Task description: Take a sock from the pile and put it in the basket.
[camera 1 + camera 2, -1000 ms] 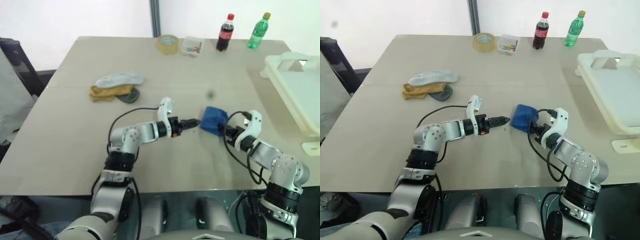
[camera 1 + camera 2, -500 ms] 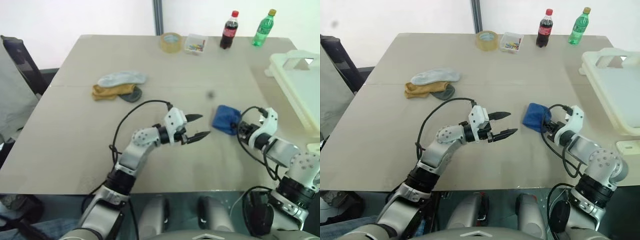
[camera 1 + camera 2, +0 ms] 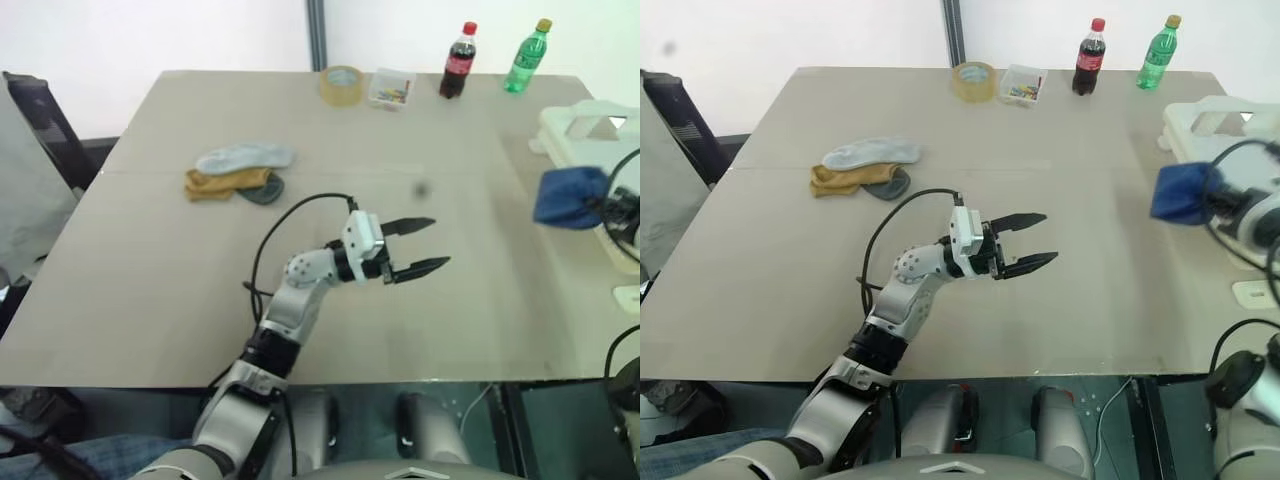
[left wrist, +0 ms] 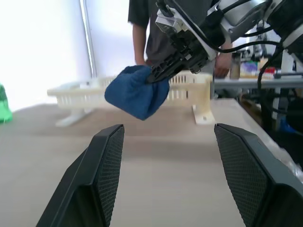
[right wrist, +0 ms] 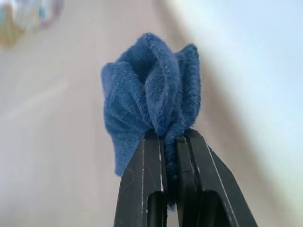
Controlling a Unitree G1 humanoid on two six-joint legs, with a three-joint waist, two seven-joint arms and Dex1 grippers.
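1. Since the earlier frame, the right pincer [image 5: 163,142] has carried the sock [image 3: 568,197] up off the desk [image 3: 150,270] toward the basket [image 3: 592,135].
2. It pinches the sock bunched, clear of the rim.
3. The left pincer [image 3: 418,247] hangs wide, empty, away from the pile [image 3: 237,174].

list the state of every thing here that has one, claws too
sock: bunched, held off the table, near the basket
right claw: shut on the sock
left claw: open, holding nothing, over the table
basket: at the table's right edge, sock not yet inside
pile: three socks left lying flat on the table
cola bottle: upright, capped
green bottle: upright, capped
tape roll: lying flat
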